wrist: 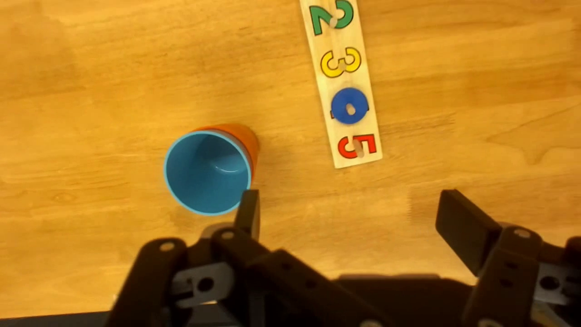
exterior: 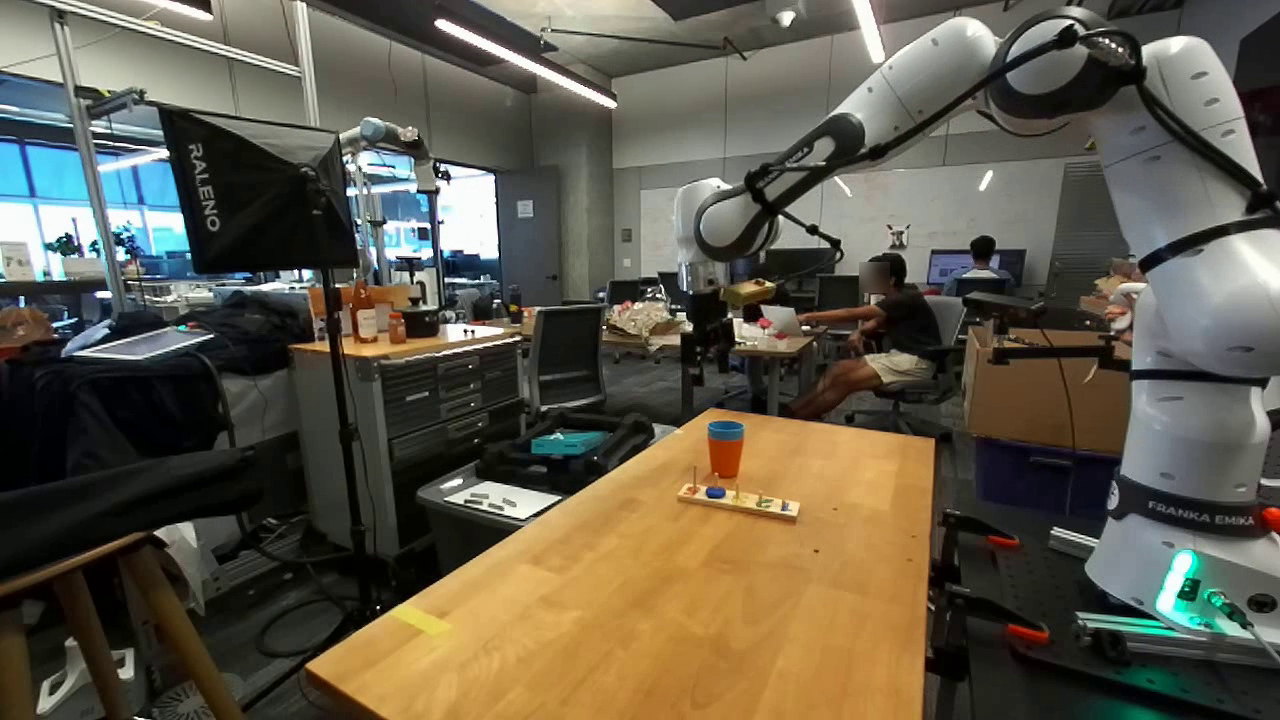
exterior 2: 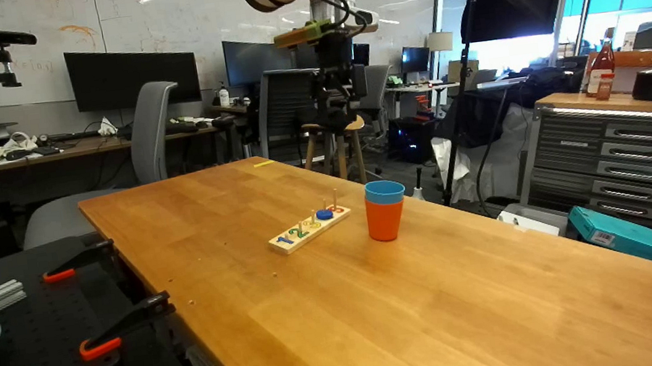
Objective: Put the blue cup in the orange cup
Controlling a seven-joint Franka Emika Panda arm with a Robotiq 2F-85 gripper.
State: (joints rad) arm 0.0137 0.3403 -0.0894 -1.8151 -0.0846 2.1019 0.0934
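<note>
The blue cup [exterior: 726,430] sits nested inside the orange cup [exterior: 725,462], with its blue rim showing above the orange one. Both stand upright on the table; the blue cup [exterior 2: 384,192] and orange cup [exterior 2: 385,220] show the same stack in an exterior view. In the wrist view the blue cup [wrist: 195,175] is seen from above and looks empty, with the orange cup [wrist: 248,140] around it. My gripper [wrist: 350,200] is open with nothing between its fingers. It hangs well above the table; the cups lie to the left of its jaws in the wrist view.
A wooden number board [wrist: 342,81] with pegs and a blue disc [wrist: 349,106] lies on the table [exterior: 640,610] beside the cups. Clamps [exterior 2: 100,347] sit on the black surface beside the table on the robot side. A person [exterior: 890,340] sits beyond the table.
</note>
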